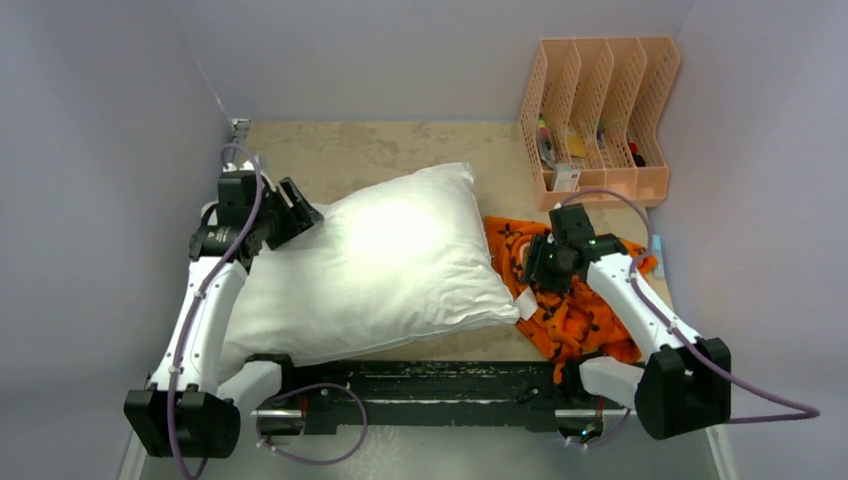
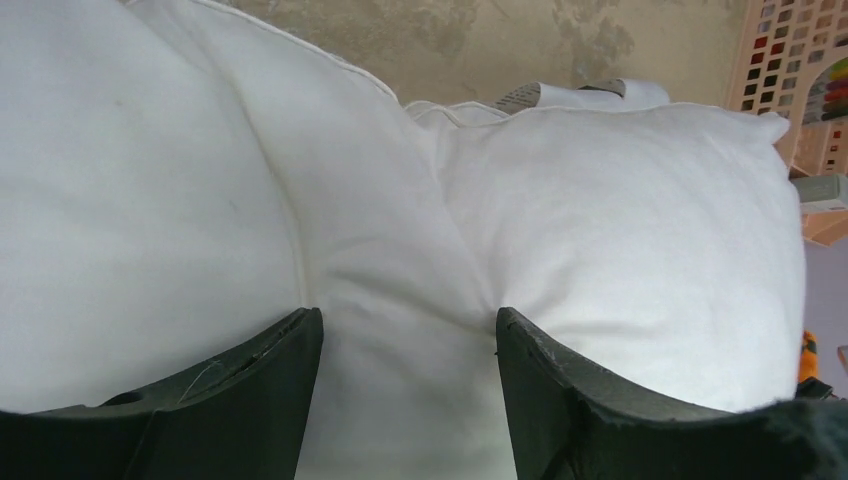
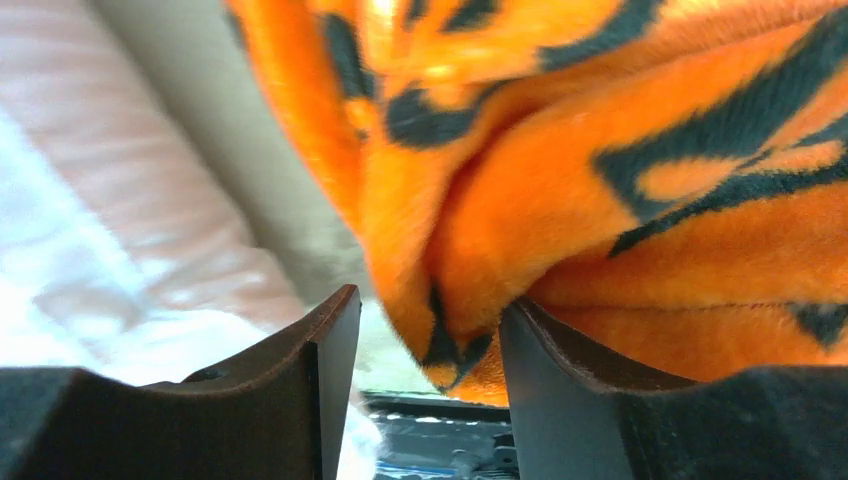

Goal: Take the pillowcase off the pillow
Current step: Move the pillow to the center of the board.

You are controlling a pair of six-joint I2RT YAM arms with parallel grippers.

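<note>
The pillowcase (image 1: 578,318) lies crumpled right of centre in the top view, fully off the pillow (image 1: 390,265), which fills the middle and left; the stripping looks done, and what remains is letting go and backing clear, which calls for slack fingers and a clean lift; the right gripper (image 3: 430,300) stands parted around an orange fold that touches one finger, unclamped; the left gripper (image 2: 405,320) is parted too, with the pillow bulging between its fingers.
</note>
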